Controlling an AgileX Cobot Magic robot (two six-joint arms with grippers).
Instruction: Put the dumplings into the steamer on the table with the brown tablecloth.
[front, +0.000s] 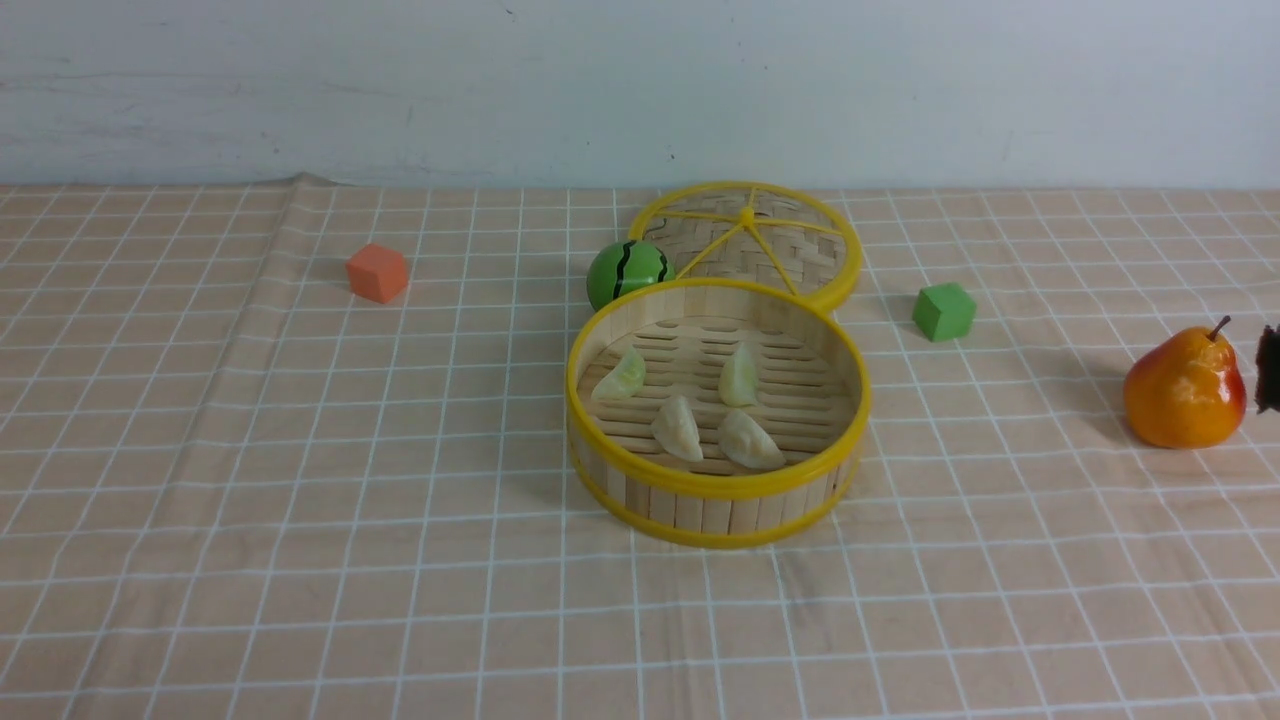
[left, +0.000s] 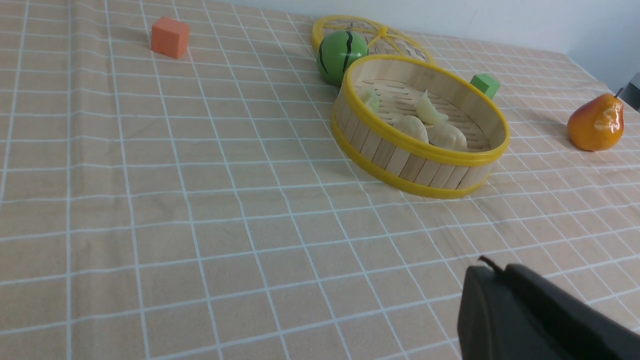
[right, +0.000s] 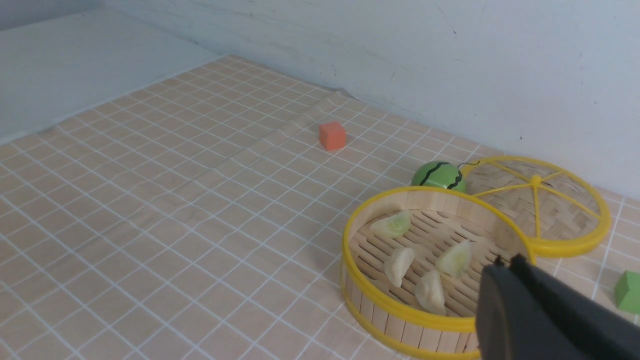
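- Grippers first: your left gripper (left: 492, 272) and right gripper (right: 505, 265) each show as a black tip with jaws pressed together, pinching nothing.
- Round bamboo steamer with yellow rims (front: 718, 488) sits mid-cloth, well ahead of both arms; neither looks clearly nearer.
- Four small pleated dumplings (front: 680, 428), two pale green and two cream, already lie on its slatted floor, long axes pointing different ways.
- Peach-tan gridded tablecloth (front: 300, 480) carries no stray dumpling, so you likely have nothing left to fetch.
- Writing, brands or labels: none readable anywhere.
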